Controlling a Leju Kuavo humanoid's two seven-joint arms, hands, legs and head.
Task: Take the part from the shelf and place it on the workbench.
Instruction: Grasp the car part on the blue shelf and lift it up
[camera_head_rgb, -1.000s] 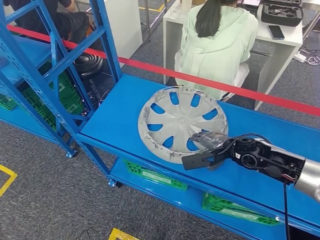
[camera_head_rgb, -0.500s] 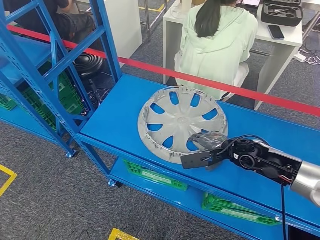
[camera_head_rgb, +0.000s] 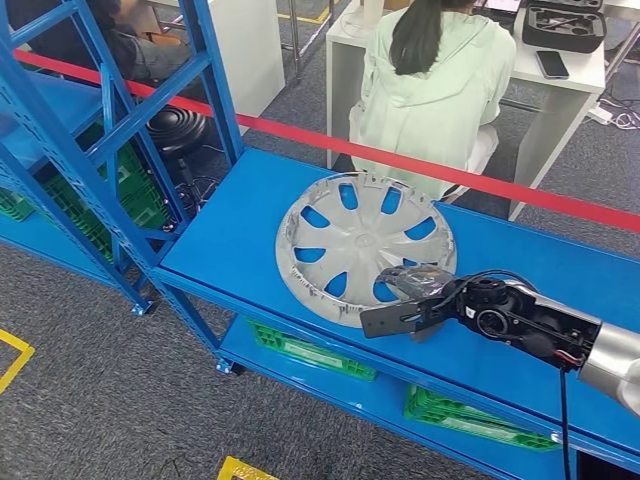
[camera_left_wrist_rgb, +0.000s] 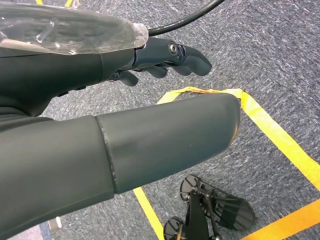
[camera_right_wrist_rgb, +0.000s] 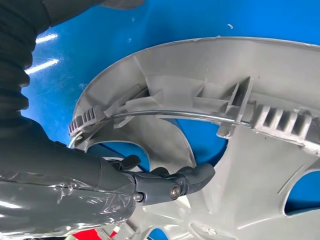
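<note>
The right hand has edged slightly further along the near rim of the part, fingers reaching inside it; whether they grip cannot be told. The part lies flat on the blue shelf, not yet lifted.

1. The floor is covered in grey carpet, and yellow tape lines are laid on it.
2. A tall blue rack frame with crossed braces is set at the left, and green crates are seen behind it.
3. More green crates are stored on the lower level of the long blue shelf.
4. A red tape barrier is stretched across the scene.
5. A white desk is placed behind the barrier; a black tray and a phone are laid on it.
6. A person in a pale green jacket is seated at the desk, back turned.
7. A black round stool is placed near the rack.
</note>
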